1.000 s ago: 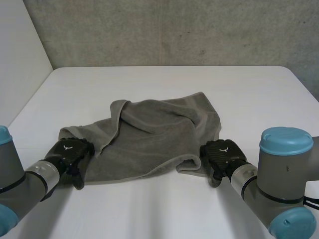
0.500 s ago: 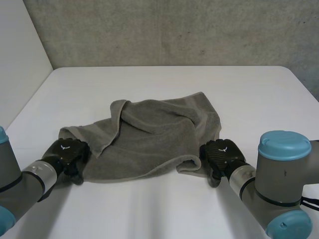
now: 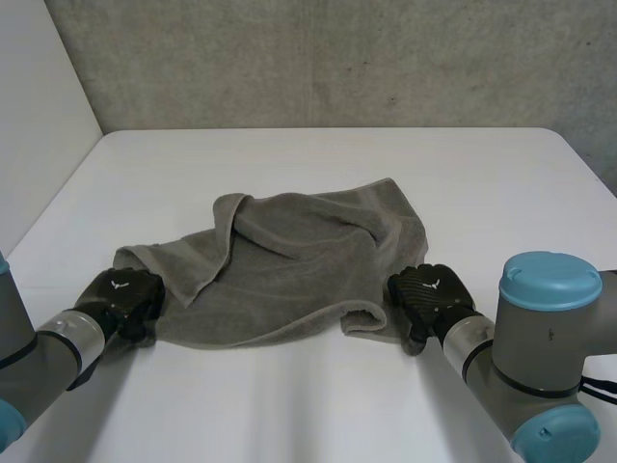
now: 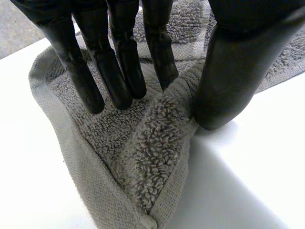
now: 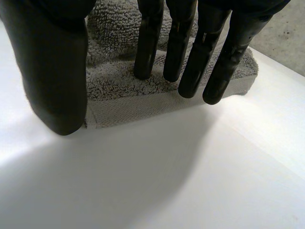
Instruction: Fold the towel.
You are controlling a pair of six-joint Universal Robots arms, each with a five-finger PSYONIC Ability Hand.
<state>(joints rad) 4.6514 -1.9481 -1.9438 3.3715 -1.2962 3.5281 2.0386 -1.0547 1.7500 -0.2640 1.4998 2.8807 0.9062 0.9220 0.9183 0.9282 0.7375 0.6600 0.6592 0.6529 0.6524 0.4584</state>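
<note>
The grey towel [image 3: 308,260] is shown rumpled at mid-tabletop [image 3: 318,405], with bare surface left on every side. Its near-left corner is pinched between the left hand's [image 3: 123,294] fingers and thumb. Its near-right hem is pressed by the right hand's [image 3: 431,294] straight fingers, ungripped.

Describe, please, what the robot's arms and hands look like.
The left arm and right arm are thick grey tubes with silver wrist rings; the right carries a round light-blue cap. The left hand and right hand are black, with a small white mark on the back, slim fingers and a stout thumb.
</note>
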